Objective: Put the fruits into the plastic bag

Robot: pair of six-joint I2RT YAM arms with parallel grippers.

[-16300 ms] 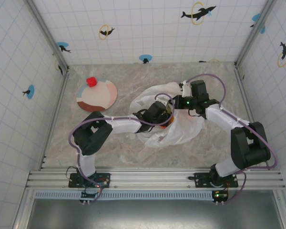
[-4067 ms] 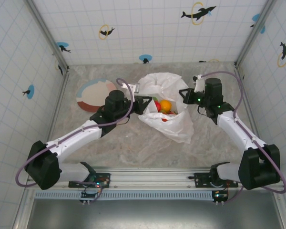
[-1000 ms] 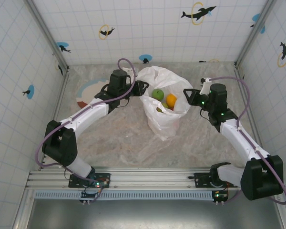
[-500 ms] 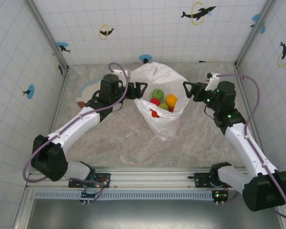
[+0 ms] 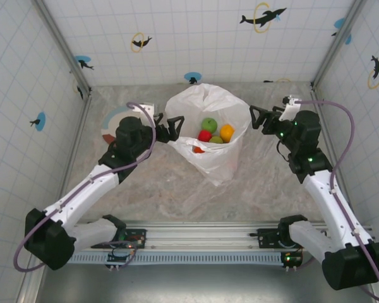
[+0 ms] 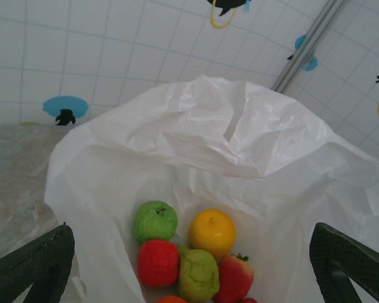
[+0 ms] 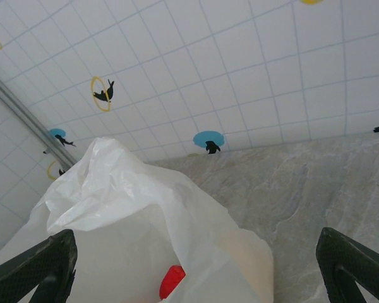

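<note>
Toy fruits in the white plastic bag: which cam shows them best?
Left wrist: it looks straight into the crinkly translucent white plastic bag, with the small glossy toy fruits large and separate. Top external shows them small; right wrist catches one red piece.

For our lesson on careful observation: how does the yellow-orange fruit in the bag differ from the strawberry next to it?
Colour: the yellow-orange fruit is one plain colour all over, while the strawberry is red with a small green cap. Shape: the yellow-orange fruit is round, while the strawberry looks longer and less even. Both are glossy and lie side by side inside the white plastic bag.
</note>
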